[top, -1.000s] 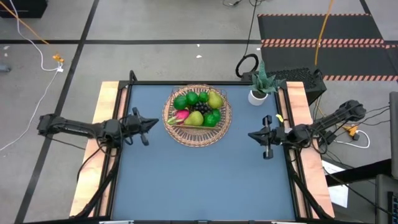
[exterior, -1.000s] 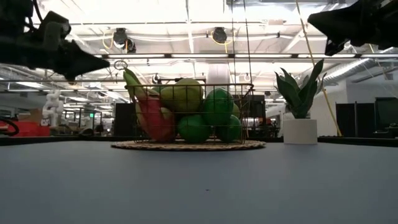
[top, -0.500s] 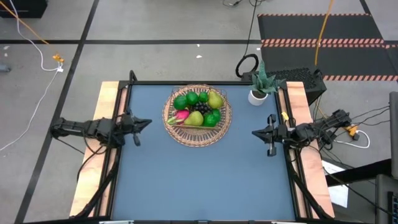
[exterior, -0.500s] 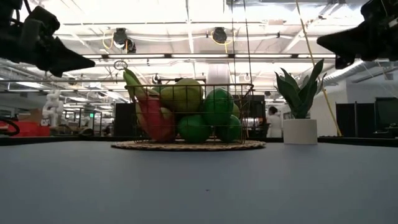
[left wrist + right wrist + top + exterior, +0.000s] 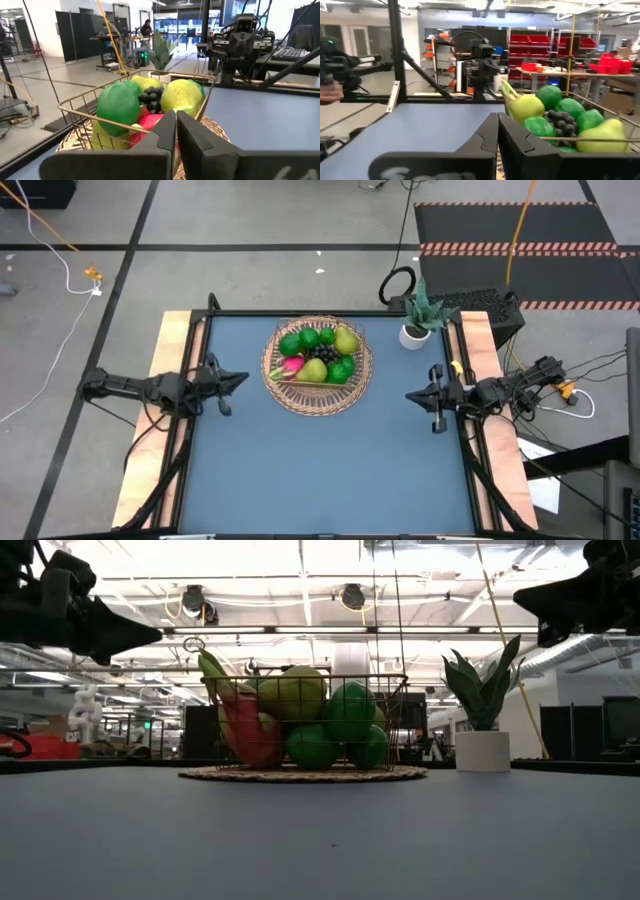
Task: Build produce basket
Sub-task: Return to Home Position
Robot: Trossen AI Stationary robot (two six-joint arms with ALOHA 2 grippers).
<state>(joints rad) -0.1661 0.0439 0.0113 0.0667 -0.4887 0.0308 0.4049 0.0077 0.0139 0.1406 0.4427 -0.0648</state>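
The wire basket stands on a round wicker mat on the blue table, toward the far edge at the middle. The produce lies in it: round green fruits (image 5: 292, 345), yellow-green pears (image 5: 346, 340), a pink dragon fruit (image 5: 291, 365) and dark grapes (image 5: 320, 353). My left gripper (image 5: 243, 377) hangs shut at the table's left edge, level, pointing at the basket (image 5: 210, 130). My right gripper (image 5: 408, 395) hangs shut at the right edge, also pointing toward the basket (image 5: 600, 125). Both are well apart from it and above the table (image 5: 150, 637) (image 5: 520, 602).
A small white pot with a green plant (image 5: 415, 330) stands at the far right corner, next to the basket. Wooden rails (image 5: 168, 350) run along both sides. The blue tabletop's near half (image 5: 320, 470) is open room.
My right gripper has drawn back a little toward the table's right edge, then kept still. Both arms have folded in toward their bases. Both grippers stay shut. The basket and the produce have not moved.
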